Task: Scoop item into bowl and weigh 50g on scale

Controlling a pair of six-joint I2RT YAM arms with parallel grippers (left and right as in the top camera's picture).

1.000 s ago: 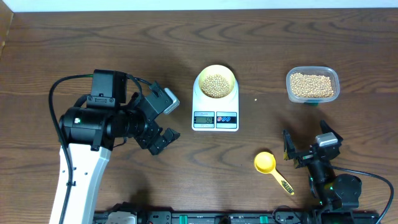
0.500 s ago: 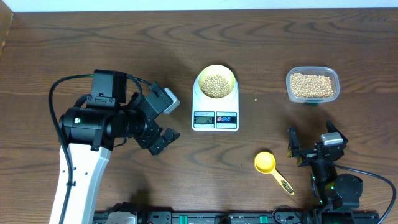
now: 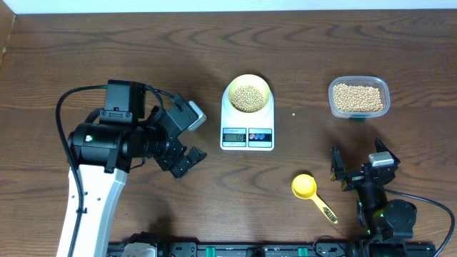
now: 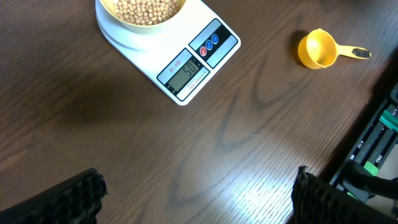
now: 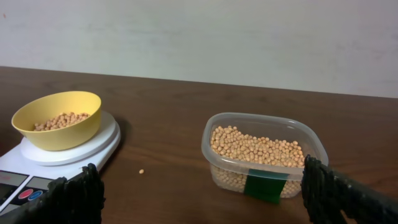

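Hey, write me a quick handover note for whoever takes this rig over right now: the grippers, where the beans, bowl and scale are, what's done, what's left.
Left gripper: open, empty, left of the white digital kitchen scale.
Right gripper: open, empty, beside the bright yellow plastic scoop, which lies empty on the table.
Small pale-yellow bowl sits on the scale, holding tan beans.
Clear plastic tub holds the rest of the beans.
Done: the display reads 50.
Left: probably nothing; one stray bean lies on the table near the scale.
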